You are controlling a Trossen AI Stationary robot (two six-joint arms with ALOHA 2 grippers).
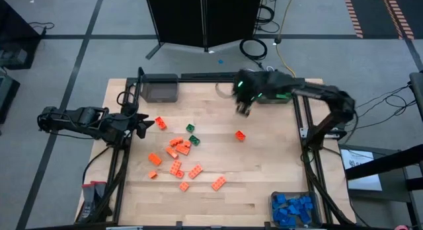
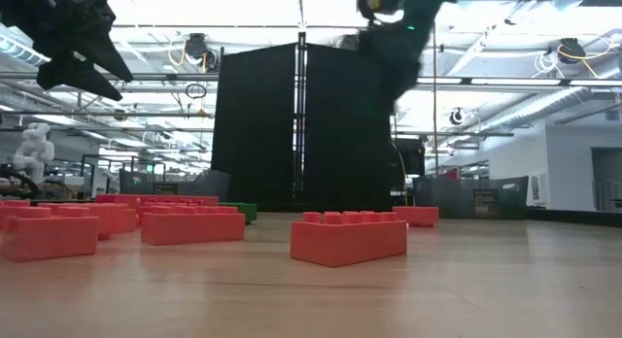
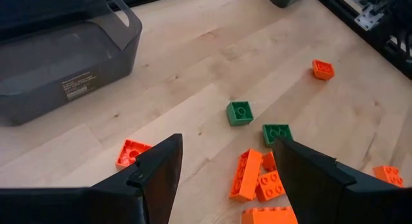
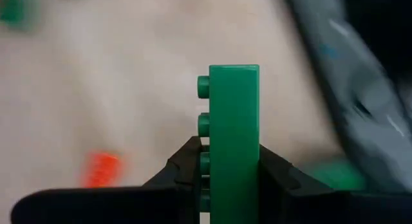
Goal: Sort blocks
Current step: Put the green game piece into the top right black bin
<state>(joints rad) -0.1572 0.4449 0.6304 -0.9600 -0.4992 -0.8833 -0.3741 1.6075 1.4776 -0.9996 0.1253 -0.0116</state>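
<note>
Orange blocks (image 1: 177, 157) lie scattered flat on the wooden table's left half, two green blocks (image 1: 192, 133) among them and one orange block (image 1: 240, 135) apart. My right gripper (image 1: 243, 107) hangs high over the table's far side, shut on an oblong green block (image 4: 235, 121). My left gripper (image 1: 147, 124) waits open at the table's left edge above the table; in the left wrist view its fingers (image 3: 161, 176) frame the green and orange blocks (image 3: 257, 176). My right gripper pinches the oblong green block between its two fingers, one finger on the studded face (image 4: 205, 156), the other on the opposite face (image 4: 256, 161). The fingers slant down from above. The block's other end sticks out past the fingertips, lifted clear of the table.
A grey bin (image 1: 160, 89) stands at the far left corner. Another bin (image 1: 276, 96) sits at the far right under my right arm. A bin (image 1: 294, 209) of blue blocks is at the near right. Bare wood lies between the orange blocks and the right rail.
</note>
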